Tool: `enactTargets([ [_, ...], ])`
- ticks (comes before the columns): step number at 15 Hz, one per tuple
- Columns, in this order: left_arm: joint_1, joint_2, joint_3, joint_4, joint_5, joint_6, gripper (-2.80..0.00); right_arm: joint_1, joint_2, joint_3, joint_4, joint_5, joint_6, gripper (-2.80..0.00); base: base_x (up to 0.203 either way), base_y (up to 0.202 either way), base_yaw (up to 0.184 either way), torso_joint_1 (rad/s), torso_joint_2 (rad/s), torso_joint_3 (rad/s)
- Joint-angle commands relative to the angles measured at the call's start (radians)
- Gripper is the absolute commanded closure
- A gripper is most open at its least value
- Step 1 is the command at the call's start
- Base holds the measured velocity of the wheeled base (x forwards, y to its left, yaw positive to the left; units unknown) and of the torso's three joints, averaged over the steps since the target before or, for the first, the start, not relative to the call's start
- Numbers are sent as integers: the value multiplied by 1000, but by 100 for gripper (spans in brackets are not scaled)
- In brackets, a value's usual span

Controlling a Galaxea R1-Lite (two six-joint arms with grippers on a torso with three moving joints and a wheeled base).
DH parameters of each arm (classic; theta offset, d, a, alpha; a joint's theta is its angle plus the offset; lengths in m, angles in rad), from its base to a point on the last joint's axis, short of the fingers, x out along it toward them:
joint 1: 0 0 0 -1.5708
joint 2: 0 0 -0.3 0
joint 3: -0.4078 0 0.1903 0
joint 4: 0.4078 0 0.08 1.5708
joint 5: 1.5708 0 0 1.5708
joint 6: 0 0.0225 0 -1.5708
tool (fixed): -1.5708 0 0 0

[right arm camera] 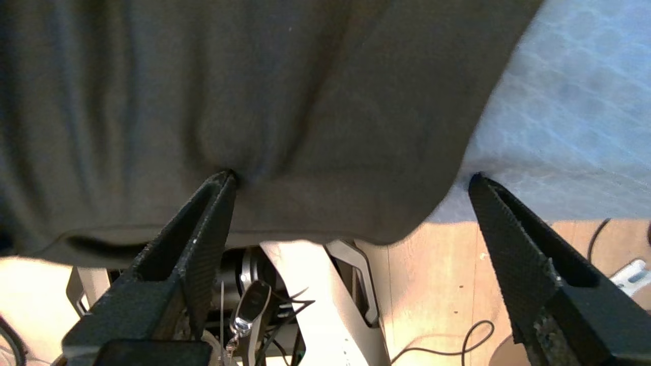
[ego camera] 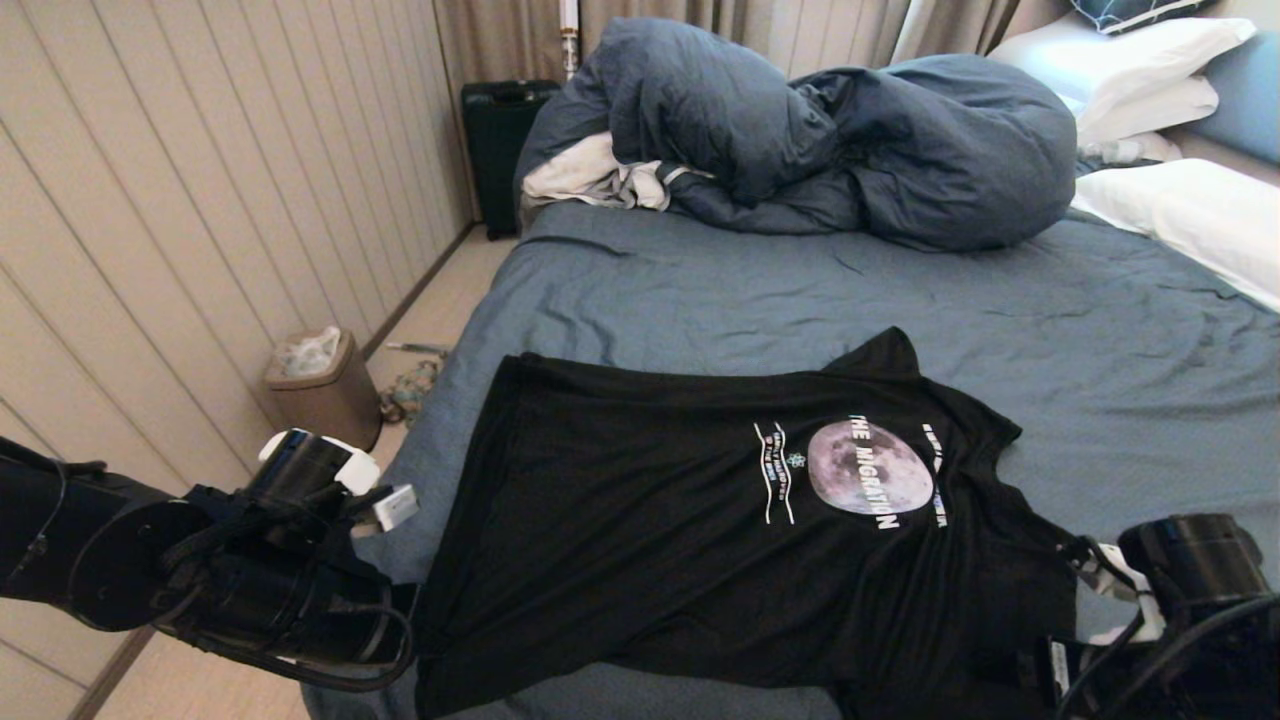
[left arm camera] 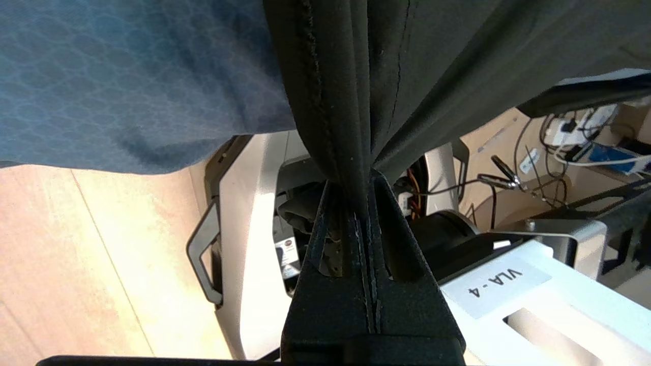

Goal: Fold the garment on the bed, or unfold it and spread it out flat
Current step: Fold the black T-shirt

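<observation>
The black T-shirt (ego camera: 640,520) lies spread print-up on the slate-blue bed (ego camera: 760,290), moon print toward the right, its near edge hanging over the bed's front edge. My left gripper (left arm camera: 363,188) is shut on a bunched fold of the shirt's hem (left arm camera: 356,76) at the near left corner, below the bed edge. At the near right, my right gripper (right arm camera: 351,177) stands open; one fingertip (right arm camera: 224,183) touches the hanging black fabric (right arm camera: 254,101) and the other (right arm camera: 478,185) is by the sheet (right arm camera: 569,101). In the head view its fingers are hidden behind the wrist (ego camera: 1190,565).
A bulky dark-blue duvet (ego camera: 830,140) with a white cloth (ego camera: 590,175) is heaped at the far side. White pillows (ego camera: 1190,210) lie at the right. A bin (ego camera: 320,385) and black suitcase (ego camera: 500,140) stand on the floor by the left wall.
</observation>
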Motion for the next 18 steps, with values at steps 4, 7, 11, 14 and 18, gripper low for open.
enactTargets([
  [4, 0, -13, 2, 0, -4, -2, 0, 45, 30, 4, -15, 20, 51, -280, 0, 0, 0, 0, 0, 0],
  [7, 0, -3, 2, 0, -4, -2, 0, 81, 29, 12, -15, 21, 75, 0, 0, 0, 0, 0, 0, 0],
  [11, 0, 0, 0, 0, -4, -2, 0, 78, -15, 41, -15, 21, 73, 0, 0, 0, 0, 0, 0, 0],
  [14, 0, -2, 0, 0, -4, 0, 0, 76, -87, 98, -13, 21, 72, 0, 0, 0, 0, 0, 0, 0],
  [18, 13, -32, 8, 1, 6, 0, 0, 30, -217, 142, -6, 17, 57, 0, 0, 0, 0, 0, 0, 0],
])
